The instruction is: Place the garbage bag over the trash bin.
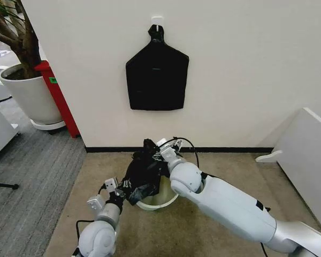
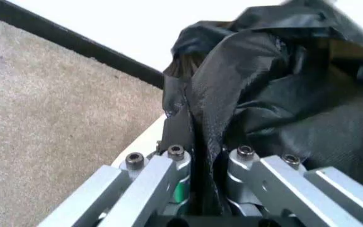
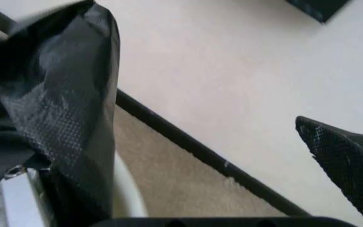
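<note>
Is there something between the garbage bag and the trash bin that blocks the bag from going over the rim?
Nothing visible blocks it. The garbage bag hangs directly over the trash bin, held by the left claw at its near edge.

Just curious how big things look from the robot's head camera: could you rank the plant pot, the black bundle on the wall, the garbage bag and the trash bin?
Largest to smallest:
1. Bundle
2. Pot, partly cropped, so close
3. Bag
4. Bin, mostly hidden by the bag
</note>
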Available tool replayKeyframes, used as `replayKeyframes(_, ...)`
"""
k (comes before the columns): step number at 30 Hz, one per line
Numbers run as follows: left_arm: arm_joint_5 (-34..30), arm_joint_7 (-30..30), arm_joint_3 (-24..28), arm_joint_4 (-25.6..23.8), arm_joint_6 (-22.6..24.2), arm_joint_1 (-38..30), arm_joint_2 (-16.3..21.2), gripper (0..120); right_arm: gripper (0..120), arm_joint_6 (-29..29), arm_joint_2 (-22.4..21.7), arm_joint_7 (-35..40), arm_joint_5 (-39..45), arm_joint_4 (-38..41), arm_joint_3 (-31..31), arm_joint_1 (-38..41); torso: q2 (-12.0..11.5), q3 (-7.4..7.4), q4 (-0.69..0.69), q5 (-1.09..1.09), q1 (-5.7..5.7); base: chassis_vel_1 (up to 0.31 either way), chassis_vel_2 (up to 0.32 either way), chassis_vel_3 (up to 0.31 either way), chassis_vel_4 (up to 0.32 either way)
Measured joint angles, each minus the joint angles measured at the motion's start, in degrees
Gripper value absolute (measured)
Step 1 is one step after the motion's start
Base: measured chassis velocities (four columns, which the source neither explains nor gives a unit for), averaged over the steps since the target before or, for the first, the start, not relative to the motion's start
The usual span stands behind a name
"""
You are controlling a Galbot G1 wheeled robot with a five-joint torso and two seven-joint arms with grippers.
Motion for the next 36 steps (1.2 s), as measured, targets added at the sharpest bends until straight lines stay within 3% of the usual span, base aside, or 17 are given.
replayKeyframes(22, -2.1, 0.2, -4.0, -2.1, -0.3, 0.6, -0.6, 5, 100, 1.2, -10.3, -3.7, 0.0, 1.7, 7.2, -6.8, 0.0, 0.00, -0.01, 0.00, 0.00, 0.000, 0.000, 0.000, 0.000)
replayKeyframes(29, -2.1, 0.1, -4.1, -2.1, -0.4, 0.7, -1.2, 5, 100, 0.9, -10.0, -4.1, 0.1, 3.3, 6.9, -6.5, 0.0, -0.01, 0.00, 0.00, 0.00, 0.000, 0.000, 0.000, 0.000)
replayKeyframes(36, -1.8, 0.1, -3.9, -1.6, -0.4, 0.7, -1.7, 5, 100, 0.1, -10.3, -4.6, 0.8, 11.2, 6.1, -7.1, 0.0, -0.01, 0.01, -0.02, 0.00, 0.000, 0.000, 0.000, 0.000)
